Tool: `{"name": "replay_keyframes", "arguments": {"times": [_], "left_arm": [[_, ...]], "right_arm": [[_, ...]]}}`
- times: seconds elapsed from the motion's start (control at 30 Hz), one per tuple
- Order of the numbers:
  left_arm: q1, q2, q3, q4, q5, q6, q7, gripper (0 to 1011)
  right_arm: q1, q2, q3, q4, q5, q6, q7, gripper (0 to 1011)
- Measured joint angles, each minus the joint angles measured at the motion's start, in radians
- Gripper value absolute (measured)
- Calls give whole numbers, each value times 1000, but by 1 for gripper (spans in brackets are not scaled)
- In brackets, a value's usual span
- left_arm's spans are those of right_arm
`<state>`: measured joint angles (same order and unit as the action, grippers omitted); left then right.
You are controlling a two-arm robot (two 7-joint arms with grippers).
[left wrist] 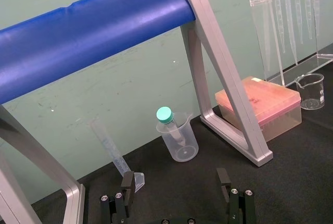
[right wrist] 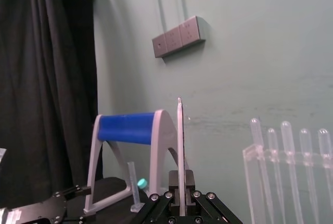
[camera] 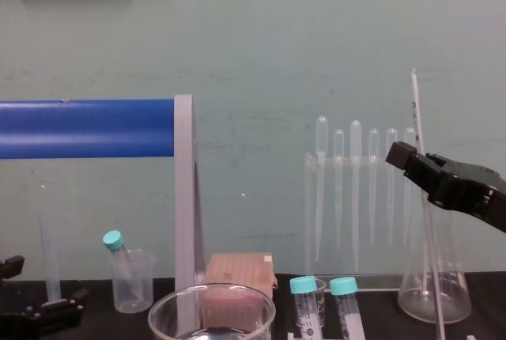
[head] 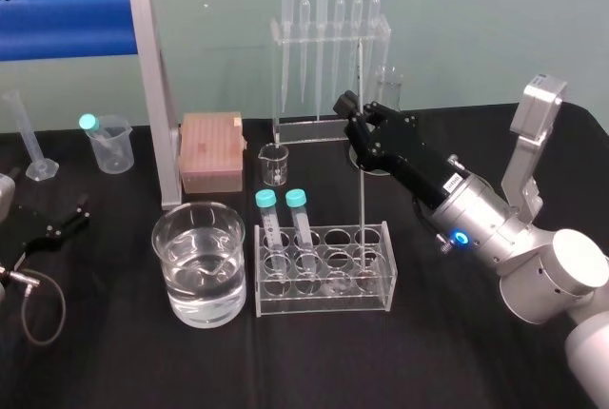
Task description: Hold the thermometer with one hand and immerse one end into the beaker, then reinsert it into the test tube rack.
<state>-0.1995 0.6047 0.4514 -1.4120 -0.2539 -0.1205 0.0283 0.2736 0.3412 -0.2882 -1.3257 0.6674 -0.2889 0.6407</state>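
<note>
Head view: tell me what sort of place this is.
Probably a chemistry lab bench: a wide clear glass beaker of water, a clear plastic test tube rack with teal-capped tubes, and a clear stand of bulb-topped plastic pipettes.

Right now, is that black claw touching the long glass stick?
Touching. The right wrist view shows the thermometer clamped inside the shut right gripper, with no gap on either side.
</note>
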Motion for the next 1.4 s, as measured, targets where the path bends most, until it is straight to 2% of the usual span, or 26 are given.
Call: {"name": "replay_keyframes", "arguments": {"times": [0.97,1.17,1.4], "left_arm": [[0,0,0,0,0,0,0,1008],[0,0,0,0,0,0,0,1008],[0,0,0,0,0,0,0,1008]], "right_arm": [[0,2,0,-3,-2,4,-7,57],[0,2,1,-3,-2,4,-6,190],[0,2,1,-3,-2,3,-6,432]]}}
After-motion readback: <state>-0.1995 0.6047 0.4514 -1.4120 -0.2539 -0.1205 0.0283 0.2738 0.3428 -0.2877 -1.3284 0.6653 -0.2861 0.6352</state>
